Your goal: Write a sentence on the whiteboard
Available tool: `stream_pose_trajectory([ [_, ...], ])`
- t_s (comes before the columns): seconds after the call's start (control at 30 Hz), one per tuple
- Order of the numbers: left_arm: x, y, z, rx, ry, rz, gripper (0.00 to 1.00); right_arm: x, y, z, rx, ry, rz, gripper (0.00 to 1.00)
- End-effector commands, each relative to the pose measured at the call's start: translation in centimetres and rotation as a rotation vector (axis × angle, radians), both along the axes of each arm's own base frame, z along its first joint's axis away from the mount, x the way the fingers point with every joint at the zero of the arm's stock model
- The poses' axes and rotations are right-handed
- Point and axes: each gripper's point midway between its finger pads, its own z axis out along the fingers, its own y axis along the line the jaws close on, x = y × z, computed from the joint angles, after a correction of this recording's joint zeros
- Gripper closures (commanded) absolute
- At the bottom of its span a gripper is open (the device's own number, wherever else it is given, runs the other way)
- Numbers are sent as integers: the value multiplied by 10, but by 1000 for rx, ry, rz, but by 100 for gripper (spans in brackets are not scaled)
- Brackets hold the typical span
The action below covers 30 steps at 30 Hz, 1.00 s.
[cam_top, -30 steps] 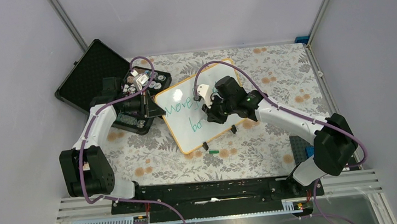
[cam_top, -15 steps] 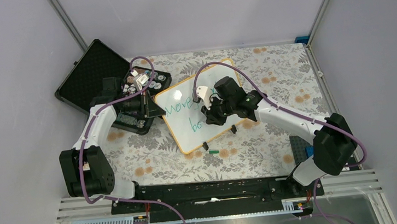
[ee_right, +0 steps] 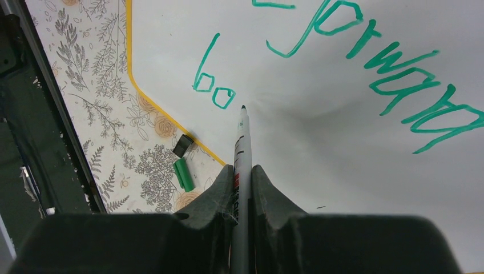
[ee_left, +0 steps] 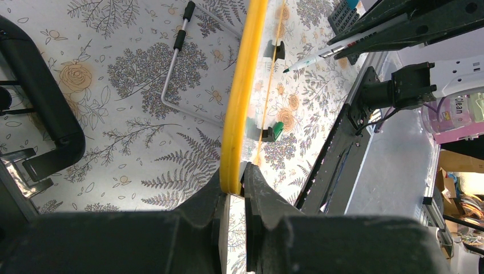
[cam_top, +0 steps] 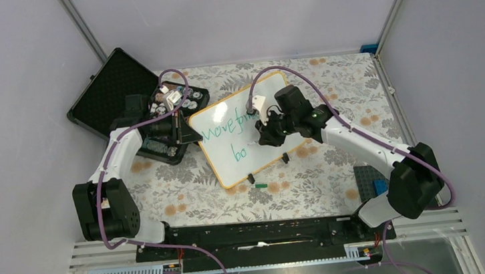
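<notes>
While the left arm pins the board, the marker waits beside "bo"

Across the floral table [cam_top: 342, 80] the whiteboard [cam_top: 228, 170] lies slantwise, its long axis running from the left toward the far right. The left gripper [ee_left: 234, 187] is clenched on the orange-yellow rim at the board's left end, beside the black case [cam_top: 112, 82]; the right gripper [ee_right: 242, 178], the nearer one to the writing, is clamped round a marker [ee_right: 242, 140] whose shaft points straight ahead of its fingers; the sentence [cam_top: 220, 131] stands in green, an upper line and below it only "bo"; the tip sits just beside the "o" on its unwritten side, though I cannot tell whether it touches; the next strokes should likely follow the long axis, where bare white reaches to the far rim; a clip foot [cam_top: 251, 178] and a green cap [cam_top: 260, 185] lie at the near edge, out of that path.
</notes>
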Motion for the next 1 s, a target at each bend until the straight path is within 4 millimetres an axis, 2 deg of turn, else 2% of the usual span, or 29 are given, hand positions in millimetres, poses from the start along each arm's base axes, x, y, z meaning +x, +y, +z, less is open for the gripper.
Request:
stream_pose_trajectory([
  [0.0, 16, 11, -8, 104, -128, 12, 100, 13, 12, 25, 60, -54, -9, 100],
  [0.43, 16, 10, -7, 104, -129, 12, 100, 24, 17, 29, 69, -75, -28, 100],
  [0.73, 15, 11, -8, 108, -131, 13, 100, 29, 18, 16, 45, -65, -31, 100],
  [0.97, 15, 11, -8, 106, -129, 13, 100, 19, 12, -1, 18, -34, -21, 100],
])
